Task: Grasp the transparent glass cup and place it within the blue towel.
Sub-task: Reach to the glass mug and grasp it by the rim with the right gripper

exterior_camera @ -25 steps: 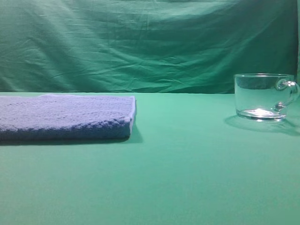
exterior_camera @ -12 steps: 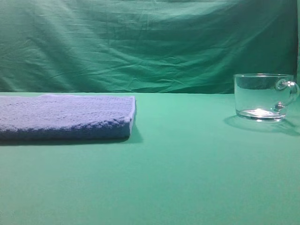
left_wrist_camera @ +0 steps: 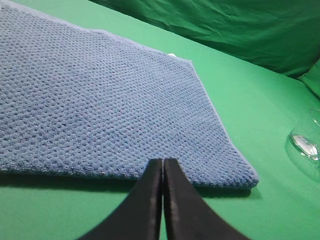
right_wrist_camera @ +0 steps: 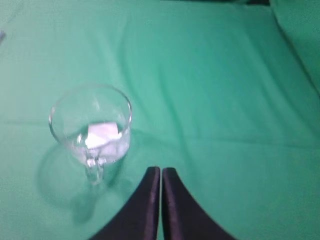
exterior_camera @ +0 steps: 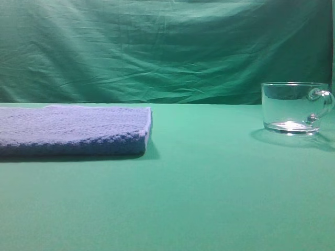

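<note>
At the left of the exterior high view, the blue towel [exterior_camera: 73, 130] was seen lying flat on the green cloth-covered table [exterior_camera: 209, 198], its long side running across the view and its right edge stopping short of the middle. In the left wrist view the left gripper [left_wrist_camera: 163, 165] was shown with its two dark fingers pressed together, holding nothing, its tips just above the near edge of the towel [left_wrist_camera: 100, 105]. A sliver of the glass was caught at the far right margin of that view, well apart from the left gripper.

A wide stretch of bare green lay between towel and cup. At the right, the transparent glass cup [exterior_camera: 293, 107] was found standing upright near the back drape [exterior_camera: 157, 47], its loop handle [exterior_camera: 322, 102] turned to the right, away from the towel.

In the right wrist view the right gripper [right_wrist_camera: 161, 172] was likewise shown closed and empty. The cup [right_wrist_camera: 92, 125] lay just ahead of it and to its left, near but not touched, with the handle pointing back toward the camera. The right arm was judged much the nearer to the cup; its fingers would have to be parted and carried leftward and forward to span the rim or wall. The grasp had not yet been begun.
</note>
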Tool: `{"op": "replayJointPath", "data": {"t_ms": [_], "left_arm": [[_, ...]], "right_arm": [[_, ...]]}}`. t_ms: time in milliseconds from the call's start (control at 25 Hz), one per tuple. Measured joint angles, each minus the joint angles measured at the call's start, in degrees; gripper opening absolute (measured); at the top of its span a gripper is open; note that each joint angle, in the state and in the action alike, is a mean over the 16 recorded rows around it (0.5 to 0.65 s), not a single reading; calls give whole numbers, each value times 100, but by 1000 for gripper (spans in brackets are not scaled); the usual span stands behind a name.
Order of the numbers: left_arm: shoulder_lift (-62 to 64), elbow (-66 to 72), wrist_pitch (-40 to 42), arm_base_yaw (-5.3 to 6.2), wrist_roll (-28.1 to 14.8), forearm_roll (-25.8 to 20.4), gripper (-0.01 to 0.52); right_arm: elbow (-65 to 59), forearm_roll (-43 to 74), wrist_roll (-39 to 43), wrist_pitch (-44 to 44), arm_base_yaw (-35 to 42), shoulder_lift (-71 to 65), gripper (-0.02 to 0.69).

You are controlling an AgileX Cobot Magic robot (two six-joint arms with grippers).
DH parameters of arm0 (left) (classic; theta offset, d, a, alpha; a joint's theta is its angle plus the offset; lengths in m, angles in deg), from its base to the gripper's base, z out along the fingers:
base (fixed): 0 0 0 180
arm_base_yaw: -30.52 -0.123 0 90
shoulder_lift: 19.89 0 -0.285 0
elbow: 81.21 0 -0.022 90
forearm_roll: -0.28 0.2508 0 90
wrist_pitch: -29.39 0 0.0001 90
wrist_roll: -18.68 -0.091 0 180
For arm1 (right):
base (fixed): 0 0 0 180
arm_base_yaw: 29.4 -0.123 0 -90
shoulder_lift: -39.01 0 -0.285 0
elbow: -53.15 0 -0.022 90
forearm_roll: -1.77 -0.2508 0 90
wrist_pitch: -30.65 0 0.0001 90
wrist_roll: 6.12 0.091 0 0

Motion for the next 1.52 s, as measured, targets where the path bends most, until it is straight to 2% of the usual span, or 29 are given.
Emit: {"op": "replayJointPath", "data": {"t_ms": [200, 400, 560, 680, 960, 1160, 1280, 1520], "left_arm": [[0, 0, 0, 0, 0, 0, 0], [0, 0, 0, 0, 0, 0, 0], [0, 0, 0, 0, 0, 0, 0], [0, 0, 0, 0, 0, 0, 0], [0, 0, 0, 0, 0, 0, 0], [0, 0, 0, 0, 0, 0, 0], [0, 0, 0, 0, 0, 0, 0], [0, 0, 0, 0, 0, 0, 0]], "right_arm": [[696, -173, -197, 610, -310, -945, 269], [1133, -331, -338, 673, -447, -1811, 460], [1337, -416, -441, 513, -460, -2398, 535], [1436, -433, -485, 340, -460, -2744, 497], [1647, -447, -556, -15, -468, -3225, 265], [2050, -461, -583, -27, -548, -3350, 142], [2472, -474, -588, 21, -701, -3404, 107], [3742, -503, -611, 227, -1259, -3742, 105]]}}
